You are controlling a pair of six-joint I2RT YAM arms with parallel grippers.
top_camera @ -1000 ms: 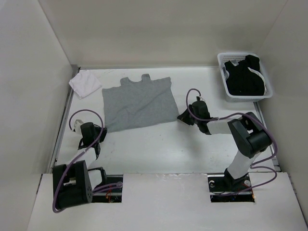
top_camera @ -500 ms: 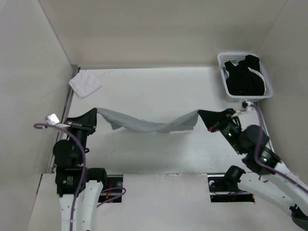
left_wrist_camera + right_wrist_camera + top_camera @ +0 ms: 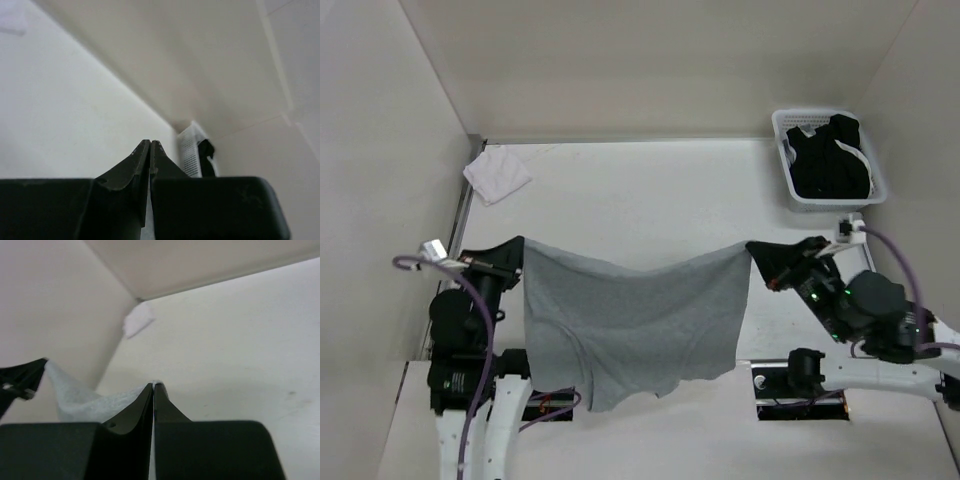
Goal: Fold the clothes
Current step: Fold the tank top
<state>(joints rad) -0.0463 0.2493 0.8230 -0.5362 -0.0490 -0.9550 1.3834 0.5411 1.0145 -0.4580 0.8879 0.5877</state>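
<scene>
Tank top (image 3: 630,320) is off the desk (image 3: 640,190), hung like a sheet between both hands, with its upper edge sagging slightly mid-span.

Far left rear: white cloth (image 3: 497,175) in the corner, well apart from the top.

Left hand (image 3: 522,245): raised, pointing right, pinched shut on the top's upper left corner. Left wrist view shows only the two fingers (image 3: 131,169) pressed tip to tip. The fabric is hardly visible there, just wall, desk and the basket (image 3: 188,150) far off.

The top's lower edge is uneven in the overhead view and covers the near desk edge and part of the left arm's base. Can't tell whether it touches anything below.

Right hand (image 3: 751,249): raised, pointing left, clamped shut on the upper right corner. Right wrist view gives what the left one doesn't: fabric running from its own tips across to the left hand at the frame edge, with the white cloth beyond. The right arm is cut off at the overhead frame's right side.

Rear right: the basket, with a black garment (image 3: 830,165) piled in it, part of it over the rim.
</scene>
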